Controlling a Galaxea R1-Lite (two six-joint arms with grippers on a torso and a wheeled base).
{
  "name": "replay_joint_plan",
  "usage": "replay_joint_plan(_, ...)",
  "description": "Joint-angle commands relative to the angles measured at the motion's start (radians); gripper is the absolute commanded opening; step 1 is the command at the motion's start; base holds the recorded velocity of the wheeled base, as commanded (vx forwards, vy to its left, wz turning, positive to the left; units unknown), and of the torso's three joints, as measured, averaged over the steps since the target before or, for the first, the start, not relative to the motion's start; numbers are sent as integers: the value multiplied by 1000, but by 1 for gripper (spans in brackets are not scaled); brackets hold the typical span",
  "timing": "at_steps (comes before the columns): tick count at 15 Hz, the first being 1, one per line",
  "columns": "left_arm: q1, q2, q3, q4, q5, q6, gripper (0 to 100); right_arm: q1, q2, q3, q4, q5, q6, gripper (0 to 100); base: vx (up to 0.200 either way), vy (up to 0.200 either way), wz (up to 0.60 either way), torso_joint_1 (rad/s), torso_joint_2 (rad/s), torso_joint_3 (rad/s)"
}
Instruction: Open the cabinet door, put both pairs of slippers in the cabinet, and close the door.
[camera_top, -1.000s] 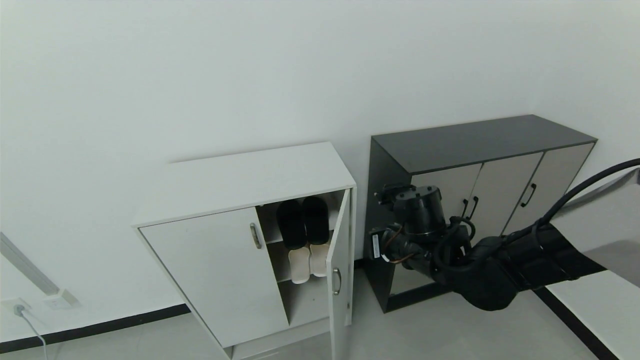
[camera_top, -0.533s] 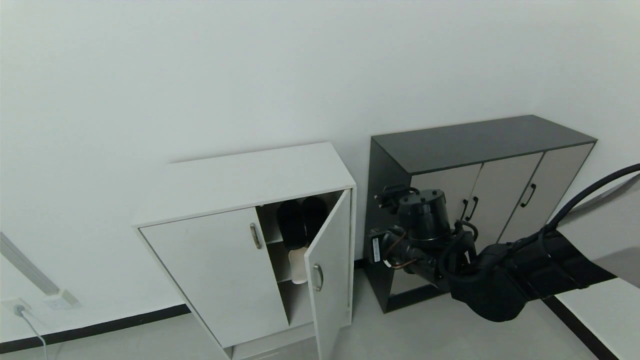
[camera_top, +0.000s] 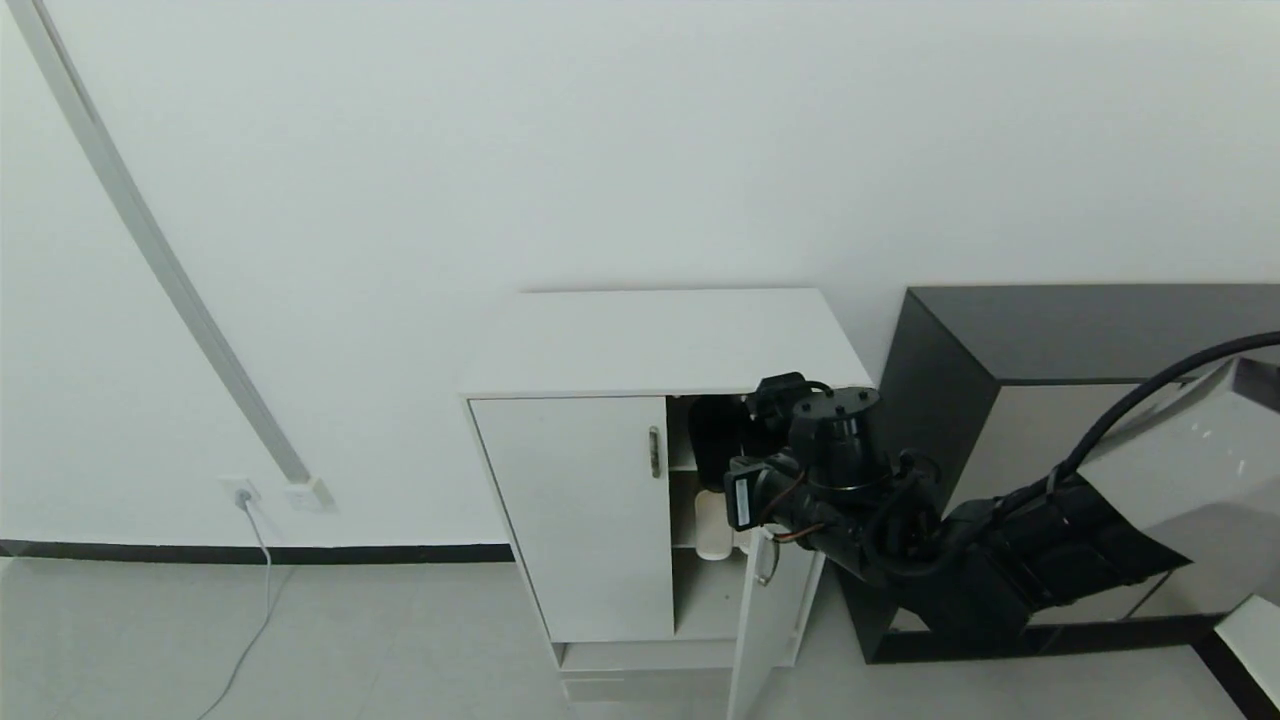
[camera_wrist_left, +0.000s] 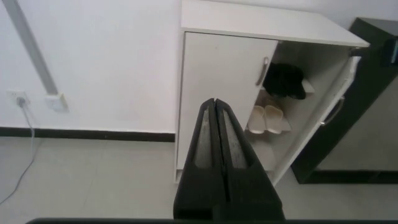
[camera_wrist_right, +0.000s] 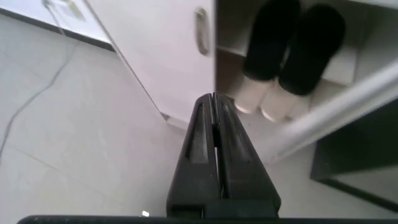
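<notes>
The white cabinet (camera_top: 660, 340) stands with its right door (camera_top: 762, 630) ajar. Black slippers (camera_wrist_right: 270, 40) lie on the upper shelf (camera_wrist_right: 351, 65), white slippers (camera_wrist_left: 273, 118) on the shelf below (camera_wrist_left: 281, 133). Left tool (camera_wrist_left: 215, 106) and right tool (camera_wrist_right: 215, 102) are clenched on nothing, facing the opening.

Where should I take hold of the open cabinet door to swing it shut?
Probably the bar handle near the door free edge, farthest from the hinges. Come from the outer face, on the dark cabinet side, since the upright bar stands off that face.
</notes>
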Motion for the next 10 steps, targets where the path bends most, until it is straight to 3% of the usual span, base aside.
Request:
replay_joint_plan(1, 0, 1, 0, 0, 0, 0, 0, -2, 18, 20, -18, -1, -3, 0, 0, 0, 0, 0, 0, 0)
replay_joint_plan(6, 0, 1, 0, 0, 0, 0, 0, -25, -43, 102, -89, -4, -31, 0, 0, 0, 0, 0, 0, 0)
replay_joint_plan(9, 0, 1, 0, 0, 0, 0, 0, -34, -170, 270, -89, -5, -50, 0, 0, 0, 0, 0, 0, 0)
replay_joint_plan(10, 0, 1, 0, 0, 0, 0, 0, -38, -195, 300, -89, -5, -50, 0, 200, 0, 0, 2, 2, 2)
